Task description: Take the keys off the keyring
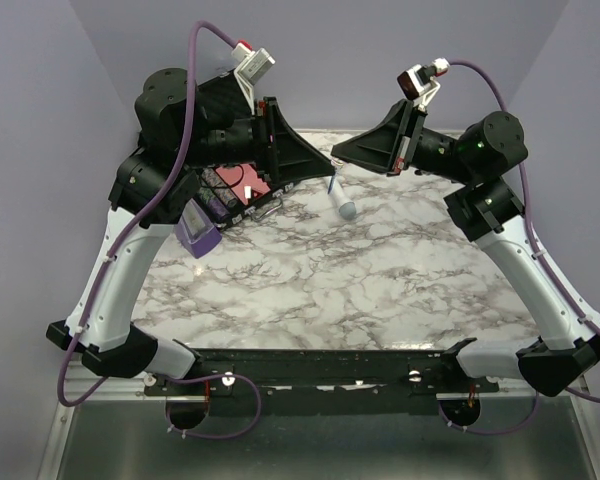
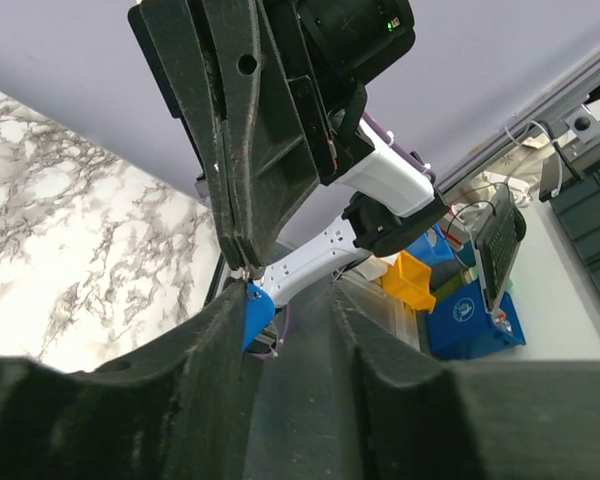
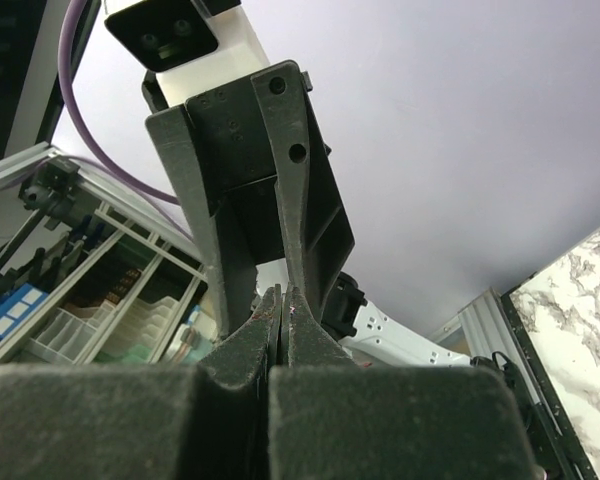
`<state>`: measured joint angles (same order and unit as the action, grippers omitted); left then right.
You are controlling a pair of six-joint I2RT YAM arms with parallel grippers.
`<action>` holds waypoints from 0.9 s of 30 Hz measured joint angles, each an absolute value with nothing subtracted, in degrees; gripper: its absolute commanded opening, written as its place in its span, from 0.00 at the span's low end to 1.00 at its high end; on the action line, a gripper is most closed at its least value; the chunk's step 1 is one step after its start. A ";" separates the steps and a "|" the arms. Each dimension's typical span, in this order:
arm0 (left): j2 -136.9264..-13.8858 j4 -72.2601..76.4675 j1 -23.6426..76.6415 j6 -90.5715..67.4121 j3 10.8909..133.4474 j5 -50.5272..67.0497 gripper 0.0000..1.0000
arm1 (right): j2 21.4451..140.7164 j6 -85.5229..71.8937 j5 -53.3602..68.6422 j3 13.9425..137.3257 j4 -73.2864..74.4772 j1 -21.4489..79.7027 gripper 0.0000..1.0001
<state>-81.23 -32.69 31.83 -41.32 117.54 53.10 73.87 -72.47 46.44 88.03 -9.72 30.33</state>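
Note:
Both grippers meet in the air above the back of the marble table point(image 1: 330, 285). The blue keyring point(image 1: 331, 185) hangs just below the tips of my right gripper point(image 1: 337, 158), which is shut on its top end. In the left wrist view the keyring point(image 2: 257, 312) lies against the inner face of one finger of my left gripper point(image 2: 288, 295). That gripper's jaws stand apart, with a gap beside the blue piece. The right gripper point(image 2: 238, 265) reaches in from the side, and a small silver glint shows at its pinch. I cannot make out the keys. In its own view the right gripper point(image 3: 283, 297) is pressed shut.
A white wand with a grey head point(image 1: 344, 208) lies on the table under the grippers. A purple metronome point(image 1: 198, 232) stands at the left beside the left arm. Behind it is a red box point(image 1: 235, 182).

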 measured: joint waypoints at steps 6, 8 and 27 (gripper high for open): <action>-81.25 -32.84 31.59 -41.19 117.60 53.21 0.33 | 73.82 -72.49 46.63 88.03 -9.72 30.33 0.01; -81.34 -32.91 31.51 -41.04 117.64 53.21 0.31 | 73.82 -72.53 46.70 88.03 -9.74 30.33 0.01; -83.13 -36.49 32.29 -40.10 121.10 50.65 0.00 | 73.71 -72.69 47.22 88.05 -10.26 30.33 0.01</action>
